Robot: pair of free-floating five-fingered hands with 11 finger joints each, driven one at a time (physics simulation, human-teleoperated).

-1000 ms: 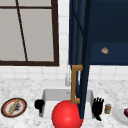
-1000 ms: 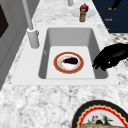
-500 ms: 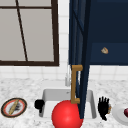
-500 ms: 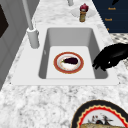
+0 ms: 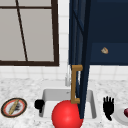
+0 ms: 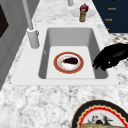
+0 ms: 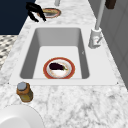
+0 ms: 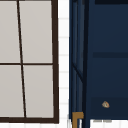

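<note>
Right hand (image 5: 108, 107), fingers straight and empty, hovers beside the plate (image 5: 121, 117) at the counter's right edge, seemingly approaching it; gripping calls for reaching its rim, while the left hand (image 5: 39, 104) hangs curled at the sink's (image 5: 48, 102) left edge.

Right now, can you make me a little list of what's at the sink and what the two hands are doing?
Left hand: fingers curled, holding nothing, by the front-left rim of the sink
Right hand: fingers straight, in the air beside a white plate
In the sink: red-rimmed plate with an eggplant
In front: red ball; open cabinet door with a brass handle
On the counter: patterned plate, jar, faucet
</note>
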